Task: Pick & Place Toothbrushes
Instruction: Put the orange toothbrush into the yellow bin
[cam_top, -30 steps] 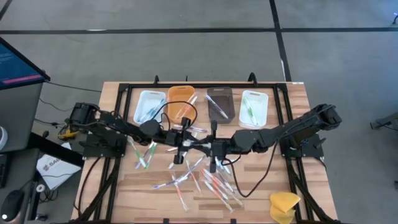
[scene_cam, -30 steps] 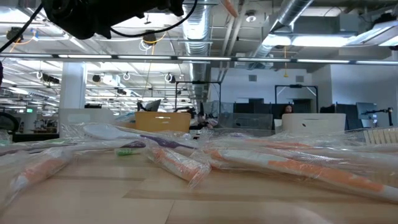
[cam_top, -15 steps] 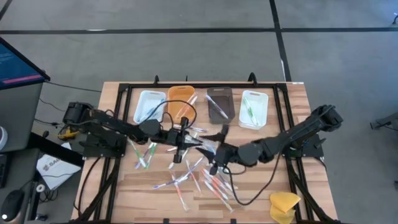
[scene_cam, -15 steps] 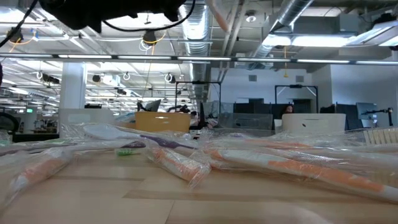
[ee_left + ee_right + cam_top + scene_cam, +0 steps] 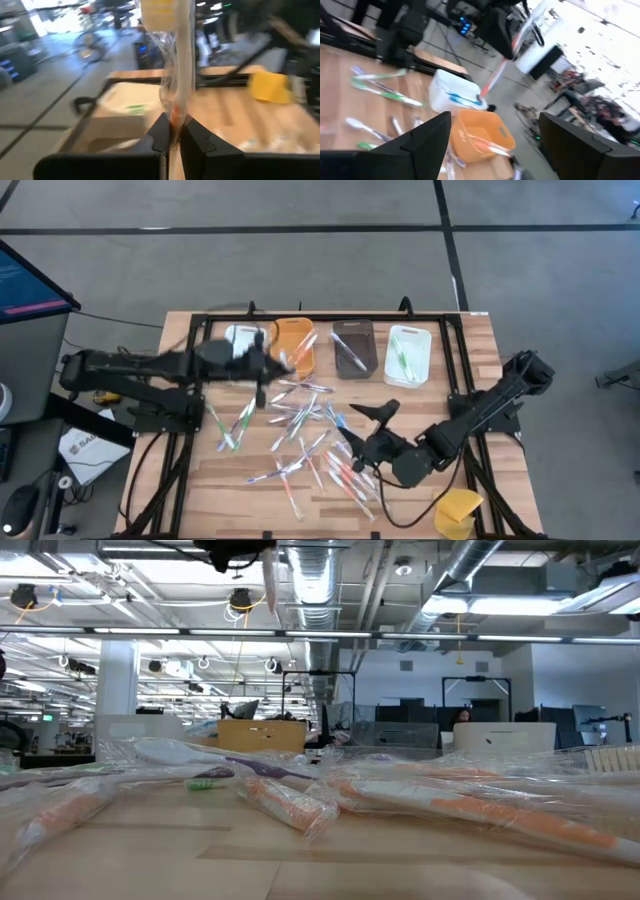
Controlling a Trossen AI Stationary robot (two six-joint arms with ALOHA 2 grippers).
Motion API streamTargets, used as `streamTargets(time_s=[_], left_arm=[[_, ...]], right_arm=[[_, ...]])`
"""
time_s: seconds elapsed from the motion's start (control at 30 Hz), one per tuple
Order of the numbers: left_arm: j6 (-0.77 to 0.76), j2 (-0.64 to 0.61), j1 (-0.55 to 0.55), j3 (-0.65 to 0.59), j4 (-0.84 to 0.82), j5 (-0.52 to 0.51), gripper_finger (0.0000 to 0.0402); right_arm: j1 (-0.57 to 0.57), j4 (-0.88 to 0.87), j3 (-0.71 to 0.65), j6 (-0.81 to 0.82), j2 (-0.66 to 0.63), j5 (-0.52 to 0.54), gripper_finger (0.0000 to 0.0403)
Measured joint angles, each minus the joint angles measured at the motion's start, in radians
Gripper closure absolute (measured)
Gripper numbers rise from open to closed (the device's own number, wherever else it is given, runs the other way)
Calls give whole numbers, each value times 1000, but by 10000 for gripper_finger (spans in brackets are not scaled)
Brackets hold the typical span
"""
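One red toothbrush (image 5: 176,65) pinched tight in the left end effector (image 5: 172,134), up over the white tray (image 5: 238,346) and orange tray (image 5: 294,340) | right end effector (image 5: 362,422) spread wide, empty, over the pile (image 5: 310,442) | step: carrying | next: lower into orange tray, let go

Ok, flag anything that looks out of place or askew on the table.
The yellow sponge-like lump sits at the table's near right corner, away from the trays. Loose toothbrushes lie scattered at all angles mid-table. The left pincer holds one wrapped toothbrush aloft.
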Motion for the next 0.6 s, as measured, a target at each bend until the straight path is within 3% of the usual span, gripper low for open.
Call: streamTargets(time_s=[0.2,0.43,0.6], left_arm=[[11,135,224,225,-290,51,389],[-65,378,466,320,-444,394,389],[-111,508,568,371,-511,413,389]], right_arm=[[24,-6,0,1,0,98,106],[10,-36,0,22,0,108,106],[8,-138,0,119,0,107,106]])
